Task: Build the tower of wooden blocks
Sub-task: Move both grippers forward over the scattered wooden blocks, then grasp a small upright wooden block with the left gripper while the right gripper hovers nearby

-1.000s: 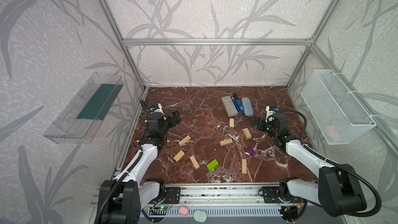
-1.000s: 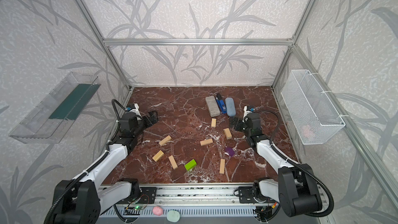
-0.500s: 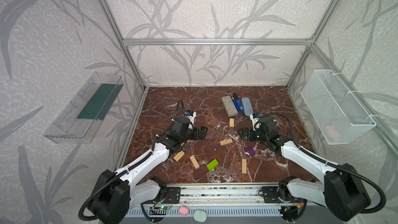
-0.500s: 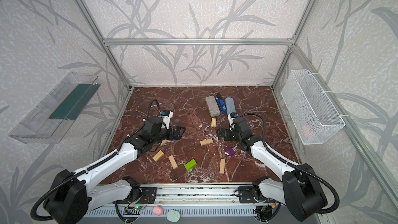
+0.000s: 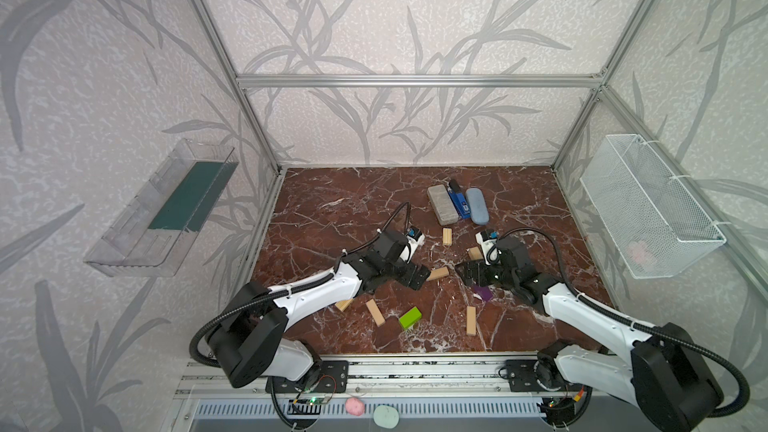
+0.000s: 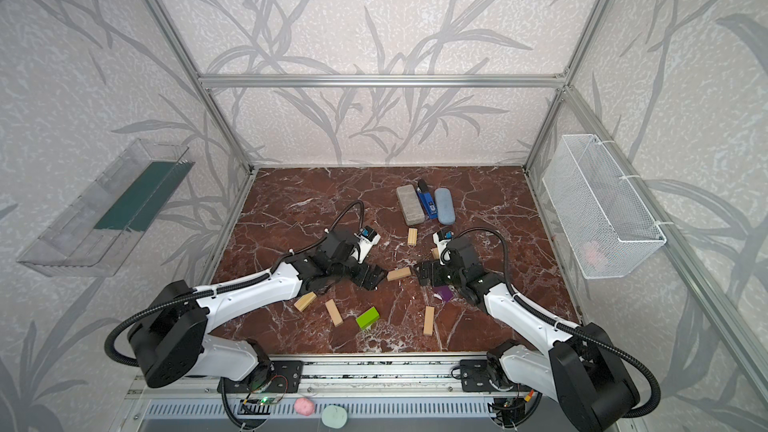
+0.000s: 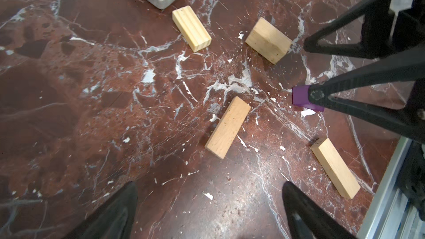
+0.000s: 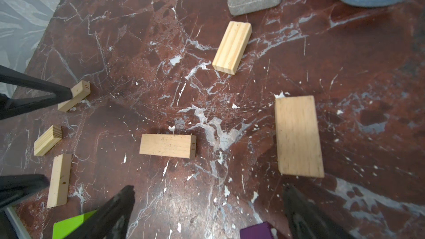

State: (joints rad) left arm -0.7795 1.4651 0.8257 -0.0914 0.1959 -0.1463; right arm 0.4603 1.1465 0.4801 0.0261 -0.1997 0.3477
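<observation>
Two claws over mid tabletop (image 5: 332, 209), tips facing each other. Left claw (image 5: 417, 276): jaws spread wide, nothing betw. them; wrist view shows its fingers (image 7: 115, 214) well apart above bare marble. Right claw (image 5: 465, 274): also wide open, empty. Centre plank (image 5: 437, 273) lies flat betw. the two claws, near both; can't tell if either tip touches it. Purple block (image 5: 483, 293) on tabletop just beside right claw, partly hidden by it. Lime-green block (image 5: 409, 317) nearer front rail (image 5: 415, 367), betw. front-left plank (image 5: 375, 312) and front-right plank (image 5: 471, 320). Front-right plank runs front-to-back, well clear of both claws. Edge plank (image 5: 343, 305) half hidden under left arm (image 5: 316, 292). Back plank (image 5: 446, 236) sits just in front of grey slab (image 5: 441, 210); side plank (image 5: 475, 252) partly behind right arm (image 5: 582, 309). 7th plank (image 8: 74, 95) shows only in right wrist view, behind a left-claw finger; contact unclear. Every block flat, direct on tabletop, none on another, each apart from the rest. Slab, blue stapler-like item (image 5: 458, 203) & blue-grey case (image 5: 476, 211) side by side at back, w/ slab and case on outer sides.
</observation>
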